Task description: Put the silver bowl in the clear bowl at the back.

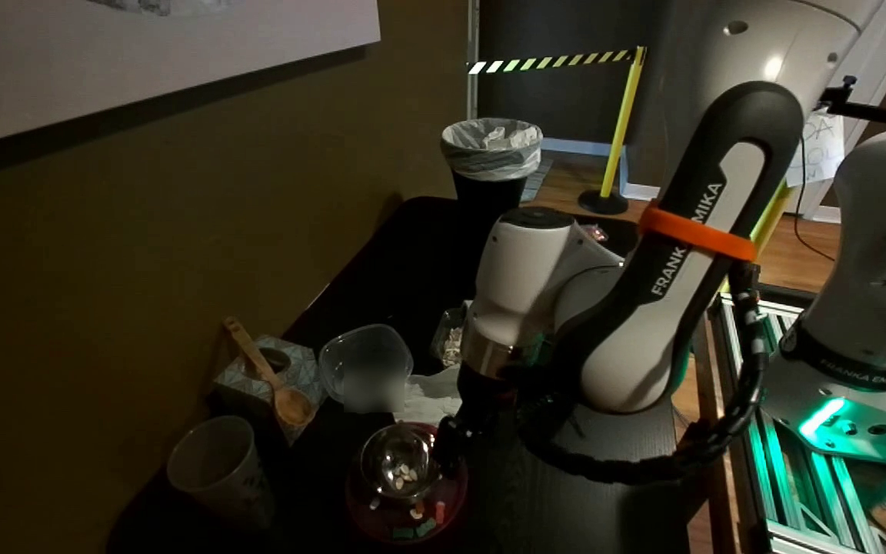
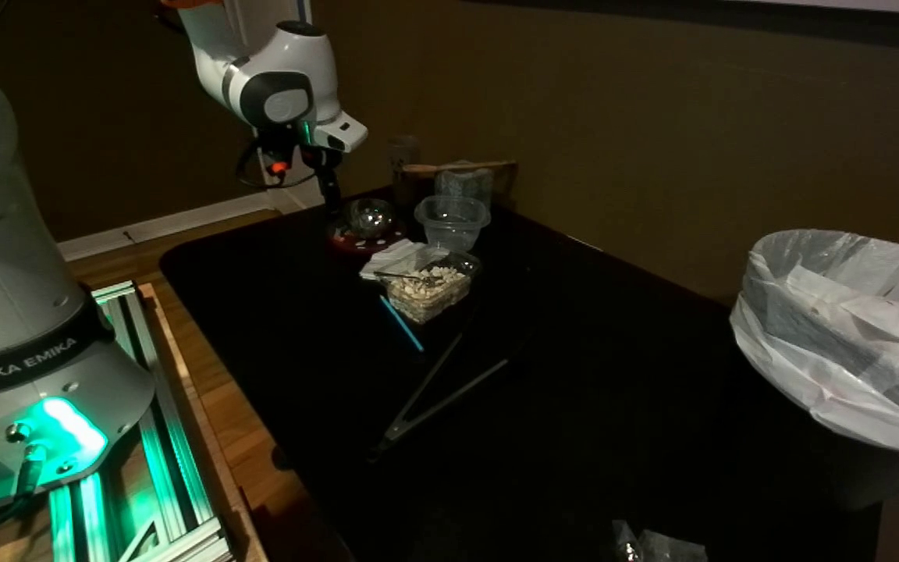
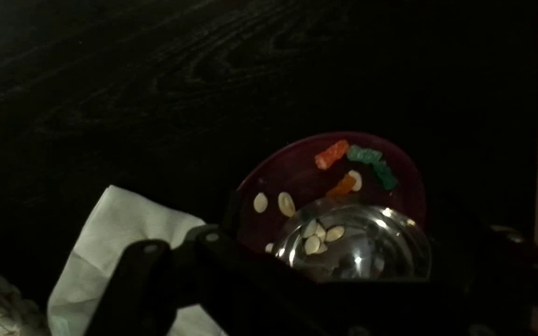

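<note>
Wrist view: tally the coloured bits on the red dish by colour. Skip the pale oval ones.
Red-orange piece: 1
Orange piece: 1
Green pieces, one lighter and one darker: 2
Total: 4 in view
The silver bowl hides part of the red dish here, so anything behind it is uncounted.
</note>
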